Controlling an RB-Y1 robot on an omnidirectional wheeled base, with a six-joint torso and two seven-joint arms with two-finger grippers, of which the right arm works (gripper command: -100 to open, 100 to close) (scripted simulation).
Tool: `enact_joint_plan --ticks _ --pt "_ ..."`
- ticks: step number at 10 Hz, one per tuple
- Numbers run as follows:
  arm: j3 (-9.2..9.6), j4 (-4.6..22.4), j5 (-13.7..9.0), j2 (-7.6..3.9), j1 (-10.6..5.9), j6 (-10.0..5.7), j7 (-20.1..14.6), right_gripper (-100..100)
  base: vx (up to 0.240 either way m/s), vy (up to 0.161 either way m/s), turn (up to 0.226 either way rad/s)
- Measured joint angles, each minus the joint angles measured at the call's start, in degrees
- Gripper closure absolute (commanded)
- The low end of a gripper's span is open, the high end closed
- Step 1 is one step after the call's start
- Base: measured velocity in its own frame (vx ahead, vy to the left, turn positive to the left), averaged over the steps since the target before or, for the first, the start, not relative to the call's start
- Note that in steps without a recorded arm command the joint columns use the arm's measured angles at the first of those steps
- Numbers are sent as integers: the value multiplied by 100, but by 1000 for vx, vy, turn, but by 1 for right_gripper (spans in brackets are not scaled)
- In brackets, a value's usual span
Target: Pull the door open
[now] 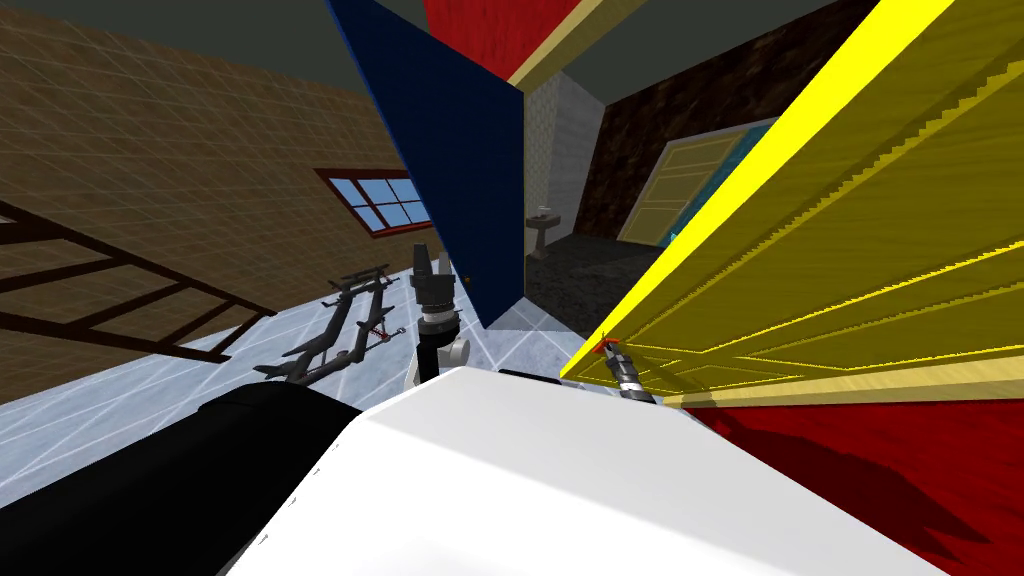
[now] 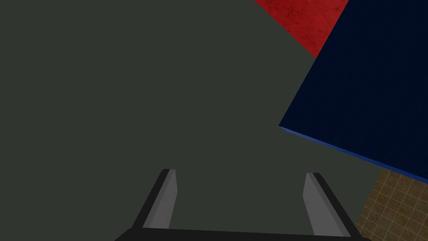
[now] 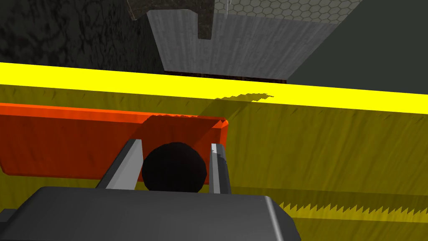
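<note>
Pinching a black round knob (image 3: 173,167) between its two thin fingers, the right gripper (image 3: 175,144) sits hard against the yellow door (image 3: 326,142); the blades press the knob's sides, and an orange plate (image 3: 62,142) lies flat on the door face just behind it. In the head view the same gripper (image 1: 607,352) shows small at the lower corner of the door (image 1: 850,250), which fills the robot's right side and slants away towards the ceiling; the knob sits close beside the door's bright yellow edge. Past that edge lies a room with a dark floor, where a dark grey-brown pedestal sink (image 1: 541,232) stands against a pale wall and a second yellow door (image 1: 680,185) leans at the back. A red wall (image 1: 880,470) runs below the door on the right.

The left gripper (image 1: 423,255) is raised ahead of the chest, well apart from the door; in its own wrist view the left gripper (image 2: 240,173) has its fingers spread wide with nothing between them. A dark blue panel (image 1: 450,150) stands upright just beyond it. To the left, a dark metal frame (image 1: 340,330) lies on the pale blue tiled floor (image 1: 130,390); a window (image 1: 385,200) is set in the brown tiled wall.
</note>
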Motion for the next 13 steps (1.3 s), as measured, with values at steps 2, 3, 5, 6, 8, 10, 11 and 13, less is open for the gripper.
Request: enact_joint_plan --ticks 2,3,5,6,8,10,11,13 --pt "-85 -203 105 129 -39 252 54 100 -191 -119 120" --pt "-105 -166 157 184 -114 297 58 100 -177 -93 100" --pt "-144 -133 233 264 -226 361 61 100 -194 -75 57" --pt "-153 -141 258 297 -251 396 66 100 -71 -26 24" --pt "-149 -45 256 251 -231 310 34 100 -153 9 200" --pt "-159 31 235 93 -147 91 -82 100 -207 -36 201" --pt "-151 159 229 25 -139 -61 -146 100 -202 -40 135" --pt "-117 266 231 -94 -30 -269 -256 100 -170 -37 159"
